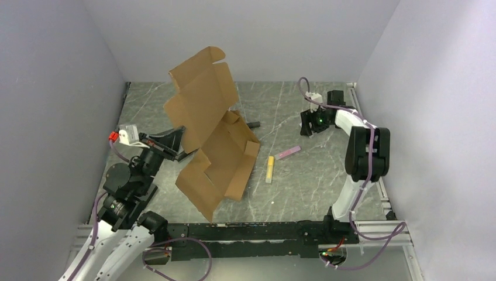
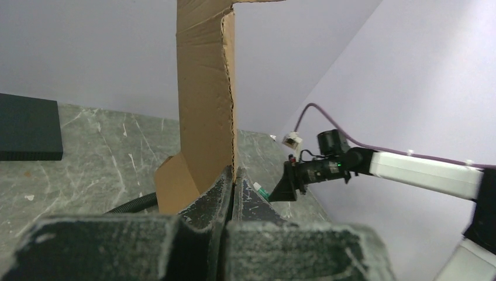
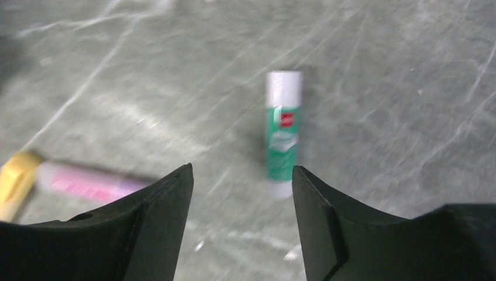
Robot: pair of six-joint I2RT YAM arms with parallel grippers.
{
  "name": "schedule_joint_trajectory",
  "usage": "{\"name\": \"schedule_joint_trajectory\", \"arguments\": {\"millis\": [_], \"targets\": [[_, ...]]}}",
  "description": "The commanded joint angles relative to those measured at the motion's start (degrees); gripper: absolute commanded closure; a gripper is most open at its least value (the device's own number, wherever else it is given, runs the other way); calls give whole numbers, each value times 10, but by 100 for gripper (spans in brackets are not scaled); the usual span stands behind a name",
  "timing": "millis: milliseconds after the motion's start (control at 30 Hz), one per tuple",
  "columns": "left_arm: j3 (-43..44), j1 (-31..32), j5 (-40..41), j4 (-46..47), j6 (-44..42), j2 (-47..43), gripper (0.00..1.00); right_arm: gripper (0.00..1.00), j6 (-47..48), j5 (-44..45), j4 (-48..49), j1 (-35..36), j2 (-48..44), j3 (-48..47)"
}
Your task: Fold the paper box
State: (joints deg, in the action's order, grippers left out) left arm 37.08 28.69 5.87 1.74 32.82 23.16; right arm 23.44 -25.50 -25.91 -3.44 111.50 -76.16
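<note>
left tool (image 2: 233,178), pressed together on the left edge of the box (image 1: 210,134), holds the sheet tilted up over the left half of the desk (image 1: 316,193), top flap rising toward the far wall, near corner close to the desk's near edge. right tool (image 3: 243,175), spread and holding nothing, hangs well apart at far right above a glue stick (image 3: 282,140). a pink stick (image 1: 288,153) and a yellow stick (image 1: 269,169) lie on the bare stretch between.
</note>
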Motion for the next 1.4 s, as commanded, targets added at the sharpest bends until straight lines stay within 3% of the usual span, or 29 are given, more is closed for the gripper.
{"name": "schedule_joint_trajectory", "arguments": {"millis": [0,100,167,233,333,500,733,900,1000,1133,1233,1367], "targets": [[15,-1,-17,40,11,14,100,30,56,-122,-12,3,-134,50],[21,-2,-16,37,2,23,100,18,288,-254,-153,23,-176,88],[24,-1,-13,30,-5,25,100,10,445,-254,-205,61,-194,122],[29,-1,-7,20,-11,23,100,8,523,-200,-185,98,-207,158],[37,-1,-4,0,-17,13,100,7,526,-129,-123,136,-204,172],[44,-1,8,-46,-16,-8,100,10,523,-80,-104,152,-134,102],[47,-1,27,-84,-19,-39,100,25,533,-8,-112,174,-52,59],[45,-1,36,-90,-21,-48,100,45,517,11,-108,174,-36,65],[44,-1,36,-92,-20,-48,100,68,446,40,-82,169,-18,51],[43,-1,37,-94,-19,-50,100,84,296,96,-22,145,18,2],[42,-1,37,-94,-18,-51,100,94,220,108,9,121,27,-26],[40,-1,38,-93,-16,-52,100,99,143,74,36,84,13,-43]]}}
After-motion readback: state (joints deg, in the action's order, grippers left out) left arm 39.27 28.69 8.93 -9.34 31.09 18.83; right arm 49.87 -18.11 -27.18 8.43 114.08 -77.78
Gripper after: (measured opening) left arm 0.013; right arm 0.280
